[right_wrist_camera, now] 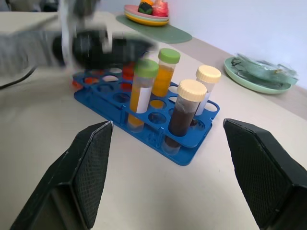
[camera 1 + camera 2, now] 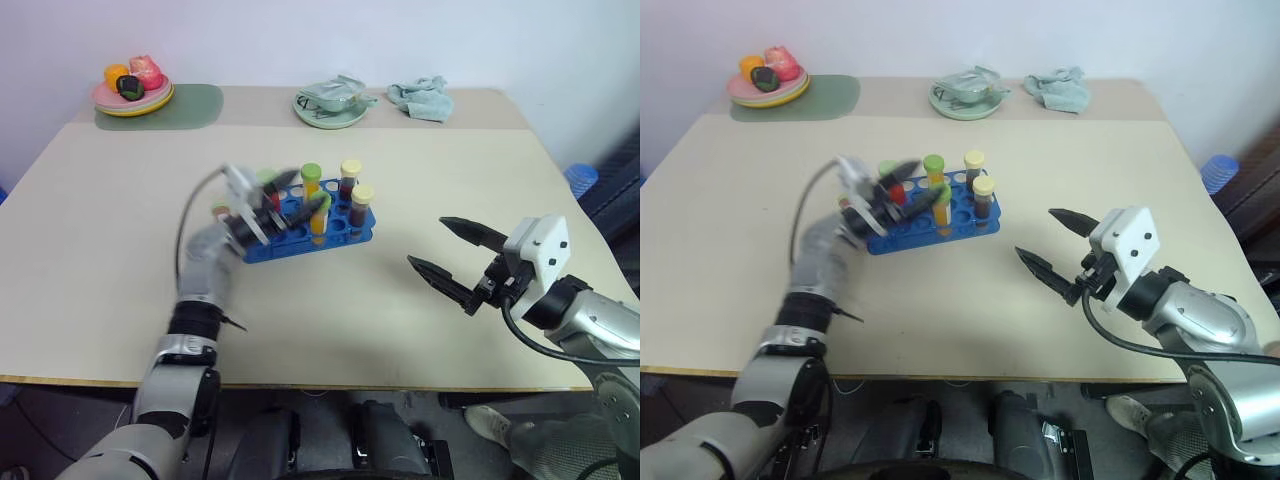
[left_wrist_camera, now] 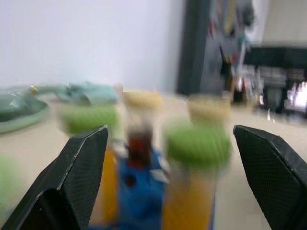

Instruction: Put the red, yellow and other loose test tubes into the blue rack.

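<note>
The blue rack (image 2: 345,232) sits mid-table. Two green-capped test tubes with yellow-orange liquid (image 1: 163,72) (image 1: 139,91) stand in it, the nearer one slightly tilted. Beside them stand two yellow-capped test tubes with dark liquid (image 1: 184,112) (image 1: 207,79). A bit of red (image 1: 127,71) shows at the rack's left part, half hidden behind my blurred left gripper (image 2: 290,198). That gripper hovers over the rack's left end, open, with nothing between its fingers (image 3: 81,163). My right gripper (image 2: 427,242) is open to the right of the rack, pointing at it, well apart.
At the table's far edge are a plate of toy fruit (image 2: 133,92) on a green mat (image 2: 200,103), a green dish (image 2: 330,105) and a crumpled cloth (image 2: 420,97). Bare tabletop lies in front of the rack.
</note>
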